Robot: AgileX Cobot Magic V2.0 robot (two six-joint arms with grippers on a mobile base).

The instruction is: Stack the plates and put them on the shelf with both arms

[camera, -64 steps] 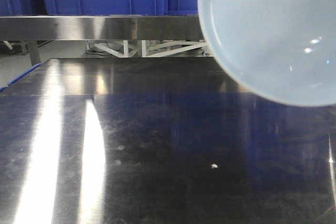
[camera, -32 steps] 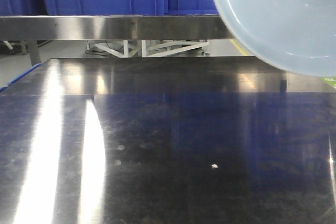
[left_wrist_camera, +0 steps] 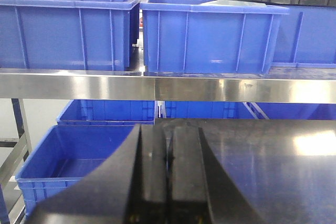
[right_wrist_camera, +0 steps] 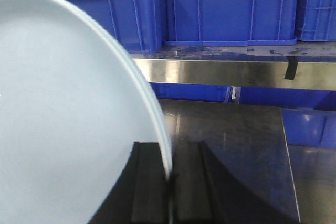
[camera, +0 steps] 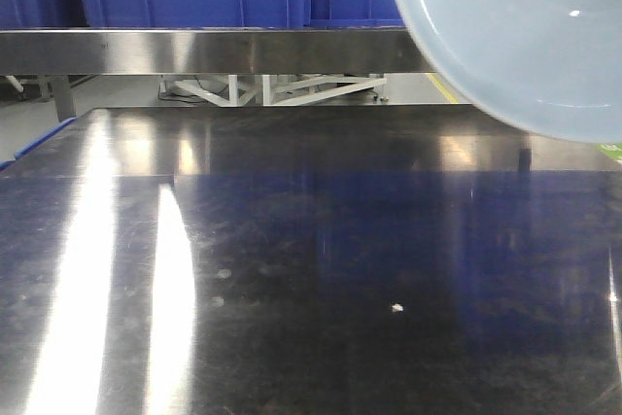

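Note:
A pale bluish-white plate (camera: 515, 36) hangs tilted in the air at the upper right of the front view, overlapping the shelf's steel front rail (camera: 194, 51). In the right wrist view the same plate (right_wrist_camera: 68, 114) fills the left half, and my right gripper (right_wrist_camera: 169, 179) is shut on its rim, one black finger on each side. My left gripper (left_wrist_camera: 168, 156) is shut with nothing between its fingers; it points at the shelf rail (left_wrist_camera: 157, 85) from over the table's left edge. I see only one plate surface; a second one cannot be made out.
Blue crates (left_wrist_camera: 210, 35) stand on the shelf above the rail, more (right_wrist_camera: 231, 9) in the right wrist view. A lower blue crate (left_wrist_camera: 79, 156) sits left of the dark steel tabletop (camera: 311, 279). A small white speck (camera: 397, 308) lies on the table.
The plate rose and shifted right between one second and half a second ago, then stayed nearly still; only the highlights on it changed.

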